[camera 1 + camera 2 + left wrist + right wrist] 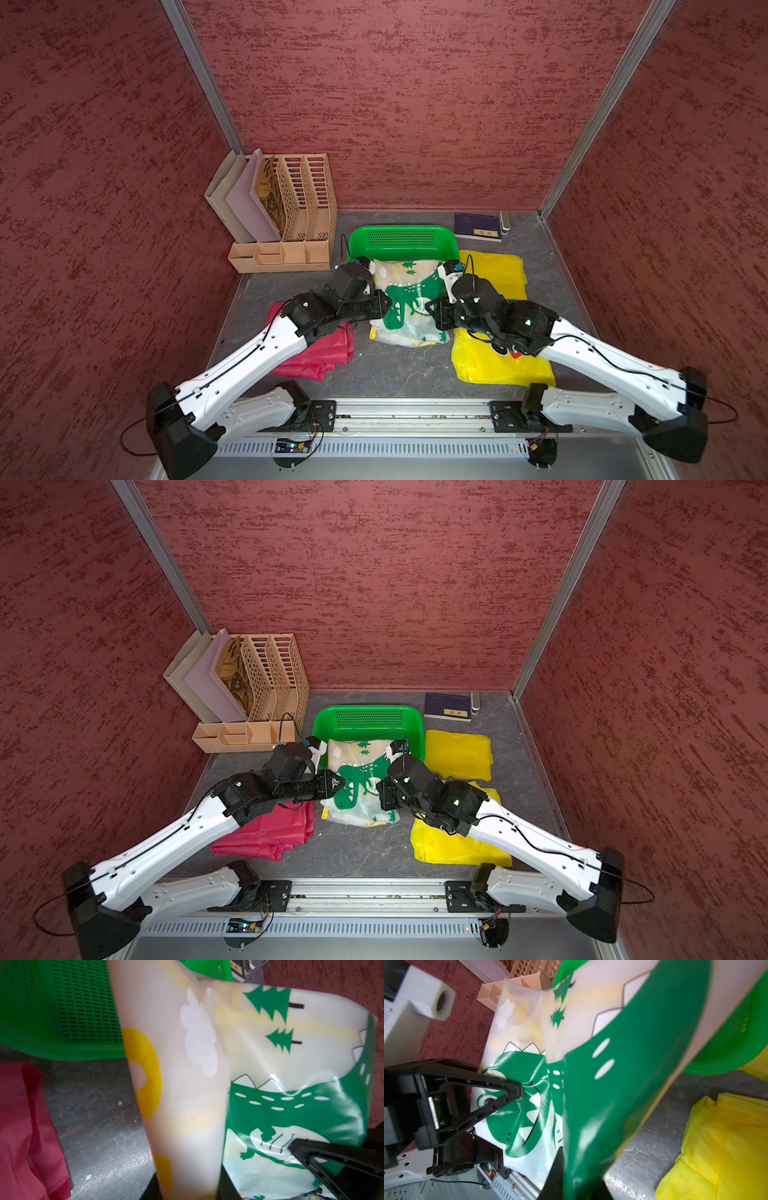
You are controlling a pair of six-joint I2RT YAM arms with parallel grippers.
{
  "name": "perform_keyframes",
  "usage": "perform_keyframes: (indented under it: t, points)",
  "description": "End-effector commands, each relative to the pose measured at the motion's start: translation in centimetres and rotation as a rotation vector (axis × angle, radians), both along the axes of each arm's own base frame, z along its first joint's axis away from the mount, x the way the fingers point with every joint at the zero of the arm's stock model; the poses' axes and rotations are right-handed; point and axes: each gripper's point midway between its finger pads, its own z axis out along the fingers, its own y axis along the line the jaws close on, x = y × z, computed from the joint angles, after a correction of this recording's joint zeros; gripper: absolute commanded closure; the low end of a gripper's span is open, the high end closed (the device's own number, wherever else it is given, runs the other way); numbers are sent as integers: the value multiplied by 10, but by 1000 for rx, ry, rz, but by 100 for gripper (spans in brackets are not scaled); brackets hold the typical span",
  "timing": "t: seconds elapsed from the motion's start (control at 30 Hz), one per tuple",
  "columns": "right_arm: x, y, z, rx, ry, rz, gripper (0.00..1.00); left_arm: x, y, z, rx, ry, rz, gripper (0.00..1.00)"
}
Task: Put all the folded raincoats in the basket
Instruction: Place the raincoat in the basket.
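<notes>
The folded raincoat (405, 299) (357, 783) is translucent white with a green dinosaur print. It is held between both arms, and its far end reaches over the near rim of the green basket (401, 235) (368, 715). My left gripper (388, 305) (188, 1188) is partly open around a fold at the raincoat's (270, 1064) left edge. My right gripper (428, 309) (581, 1184) is shut on its (591, 1084) right edge. The basket's mesh wall (52, 1012) and rim (726, 1053) show just beyond. Both sets of fingertips are mostly hidden by the plastic.
A red folded raincoat (320, 353) lies under the left arm. Two yellow ones (494, 270) (498, 361) lie to the right. A beige file organizer (291, 216) stands at the back left, and a dark blue book (477, 226) at the back right.
</notes>
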Motion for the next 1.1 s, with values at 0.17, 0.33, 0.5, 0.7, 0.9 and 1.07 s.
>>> perform_keyframes:
  t: [0.17,0.33,0.5,0.7,0.9,1.07]
  points:
    - [34,40,41,31,-89,77,100,40,-19,43,-131,-102,-61,73]
    - [77,44,47,77,-65,55,100,75,-26,44,-151,-109,-65,71]
    - [127,40,32,119,-23,21,100,117,-26,34,-138,-97,-57,70]
    - [174,30,-6,85,9,-24,100,164,-16,1,-153,-31,-41,70]
    - [207,21,-41,101,59,-35,100,194,-10,-29,-109,-1,-43,68]
    - [226,19,-66,79,89,-40,100,214,-10,-44,-92,2,-26,68]
